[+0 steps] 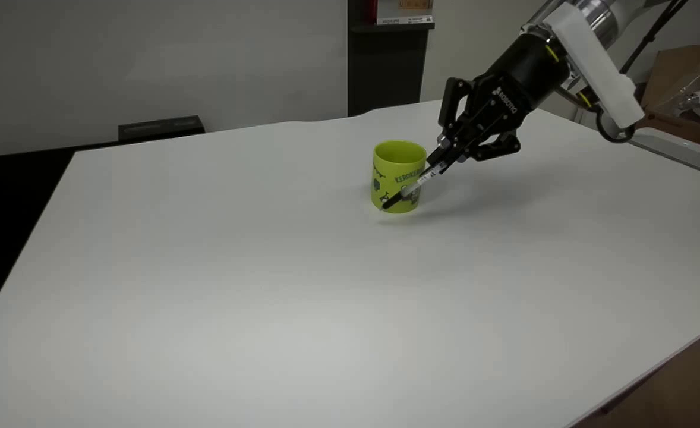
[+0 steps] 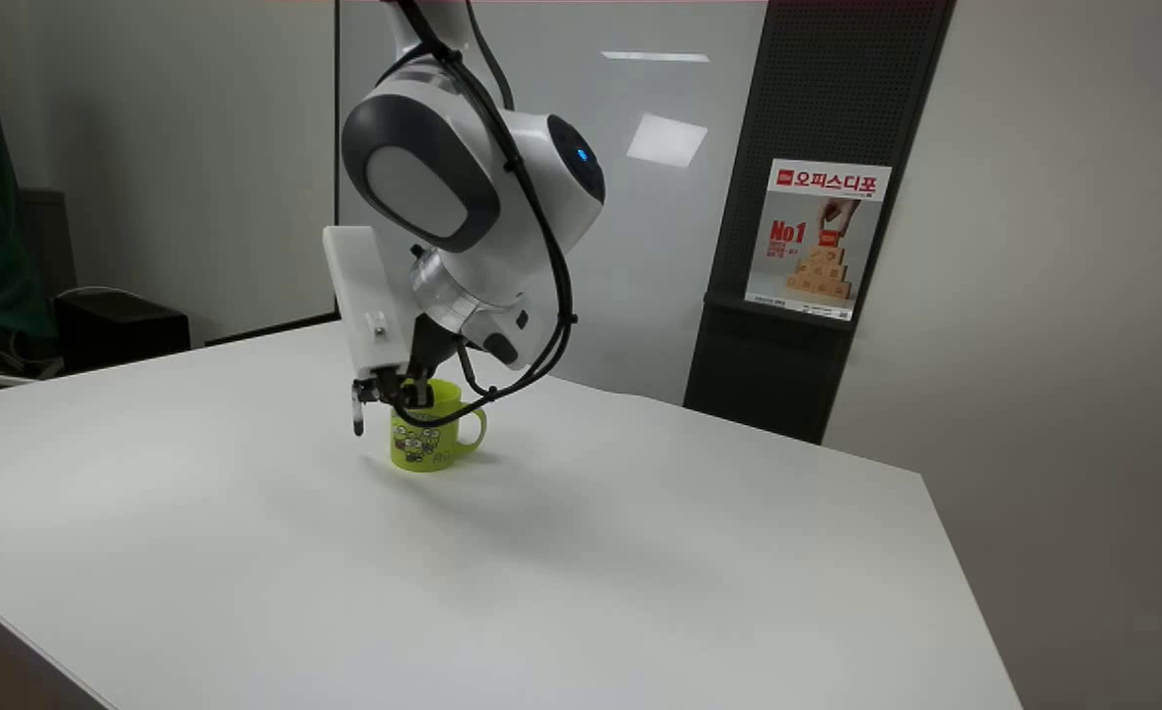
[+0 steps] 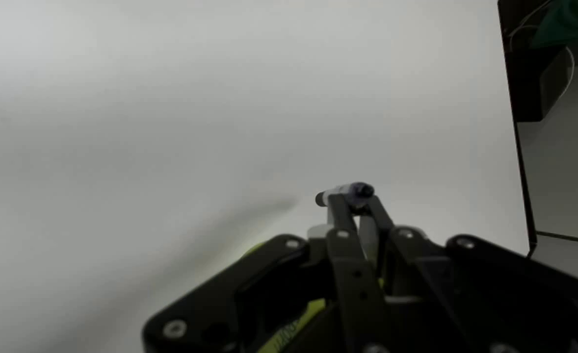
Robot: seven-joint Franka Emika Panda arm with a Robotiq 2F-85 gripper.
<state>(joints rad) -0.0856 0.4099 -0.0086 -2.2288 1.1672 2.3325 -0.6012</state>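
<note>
While the black-ended marker is being clamped by the gripper, it is being held aslant above the white desk, on the far-edge side in an exterior view. There the yellow-green mug is being partly covered by the marker, while being supported upright by the desk, inward of that same edge.

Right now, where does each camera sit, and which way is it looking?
In an exterior view: set higher than the table, looking down across it; the black gripper and part of the arm show.
In an exterior view: also raised, looking across the table towards a poster; the arm shows large, its gripper partly hidden.
Wrist view: on the arm, looking past the gripper's fingers at the marker and table.
Both exterior views share the green mug.
</note>
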